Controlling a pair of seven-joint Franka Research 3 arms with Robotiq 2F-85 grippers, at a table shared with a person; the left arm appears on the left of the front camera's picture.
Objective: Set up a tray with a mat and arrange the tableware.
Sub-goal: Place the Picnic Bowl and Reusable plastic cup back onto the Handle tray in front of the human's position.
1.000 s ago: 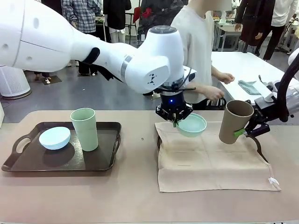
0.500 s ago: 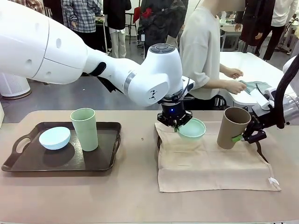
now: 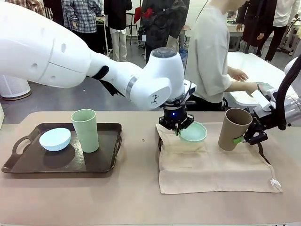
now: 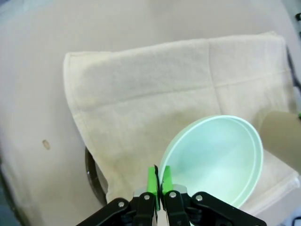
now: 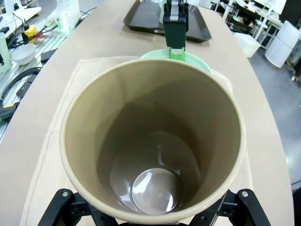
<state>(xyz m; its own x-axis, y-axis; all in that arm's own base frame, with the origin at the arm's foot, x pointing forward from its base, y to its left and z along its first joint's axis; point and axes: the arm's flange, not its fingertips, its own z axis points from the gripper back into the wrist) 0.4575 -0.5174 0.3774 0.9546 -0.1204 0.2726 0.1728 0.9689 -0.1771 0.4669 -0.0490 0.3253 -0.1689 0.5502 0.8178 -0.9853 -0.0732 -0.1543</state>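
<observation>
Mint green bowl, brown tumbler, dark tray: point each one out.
mint green bowl (image 3: 194, 133), front view, its inner surface.
brown tumbler (image 3: 232, 132), front view, its outer wall.
dark tray (image 3: 101, 159), front view, its bare floor.

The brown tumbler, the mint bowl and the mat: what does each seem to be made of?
The brown tumbler is probably matte plastic: it has a smooth, even wall, with only a dull glare on the inside bottom. The mint bowl is likely the same matte plastic: it has a thin rim and uniform colour. The mat is woven cloth, maybe cotton or linen: it shows fold creases and limp edges.
</observation>
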